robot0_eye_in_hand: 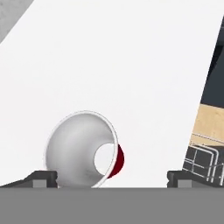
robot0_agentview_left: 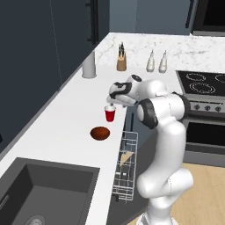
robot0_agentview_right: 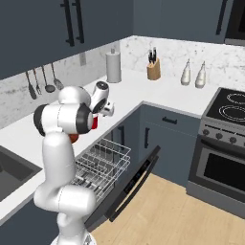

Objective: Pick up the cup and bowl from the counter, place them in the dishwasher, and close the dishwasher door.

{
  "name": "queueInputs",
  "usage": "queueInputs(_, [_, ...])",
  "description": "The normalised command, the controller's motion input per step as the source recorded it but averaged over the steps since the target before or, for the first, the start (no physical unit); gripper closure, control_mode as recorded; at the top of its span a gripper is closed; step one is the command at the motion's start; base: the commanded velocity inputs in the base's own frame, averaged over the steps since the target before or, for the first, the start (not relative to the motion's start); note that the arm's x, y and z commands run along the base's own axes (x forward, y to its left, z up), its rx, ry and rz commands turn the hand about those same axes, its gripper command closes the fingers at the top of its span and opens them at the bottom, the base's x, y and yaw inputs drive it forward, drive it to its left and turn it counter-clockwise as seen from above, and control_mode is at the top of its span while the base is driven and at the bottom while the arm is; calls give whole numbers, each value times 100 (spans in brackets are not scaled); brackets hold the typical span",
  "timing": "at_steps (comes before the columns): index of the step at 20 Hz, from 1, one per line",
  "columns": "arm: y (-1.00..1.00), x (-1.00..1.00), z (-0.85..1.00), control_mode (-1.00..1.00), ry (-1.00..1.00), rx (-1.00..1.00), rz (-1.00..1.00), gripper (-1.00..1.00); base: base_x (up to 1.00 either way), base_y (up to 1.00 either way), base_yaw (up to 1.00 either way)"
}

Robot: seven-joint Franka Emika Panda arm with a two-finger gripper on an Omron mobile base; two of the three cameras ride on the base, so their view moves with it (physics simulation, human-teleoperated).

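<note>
The red cup [robot0_agentview_left: 110, 115] stands upright on the white counter [robot0_agentview_left: 66, 118] near its front edge. My gripper [robot0_agentview_left: 111, 103] hangs just above the cup's rim, open. In the hand view I look down into the cup's [robot0_eye_in_hand: 83, 148] white inside, which lies between my spread fingertips [robot0_eye_in_hand: 43, 178], nearer the left one. The dark reddish-brown bowl [robot0_agentview_left: 100, 133] sits on the counter just in front of the cup. Below the counter edge the dishwasher is open, with its white wire rack [robot0_agentview_right: 100, 165] pulled out over the lowered dishwasher door [robot0_agentview_right: 129, 186].
A tall grey canister [robot0_agentview_left: 89, 64], a knife block [robot0_agentview_left: 121, 61] and two bottles [robot0_agentview_left: 157, 62] stand at the back of the counter. The stove and oven [robot0_agentview_left: 202, 88] are on the right. A dark sink [robot0_agentview_left: 39, 184] lies at the near left.
</note>
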Motion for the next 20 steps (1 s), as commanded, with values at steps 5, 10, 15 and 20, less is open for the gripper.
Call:
queueInputs(5, [15,25,-28,-100,0,-2,-2,-100,0,0,0])
queueInputs(10, [0,23,-32,-100,0,0,0,-100,0,0,0])
queueInputs(15, [0,23,-35,-100,2,0,0,-100,0,0,0])
queueInputs(20, [0,4,-29,-100,1,0,0,100,0,0,0])
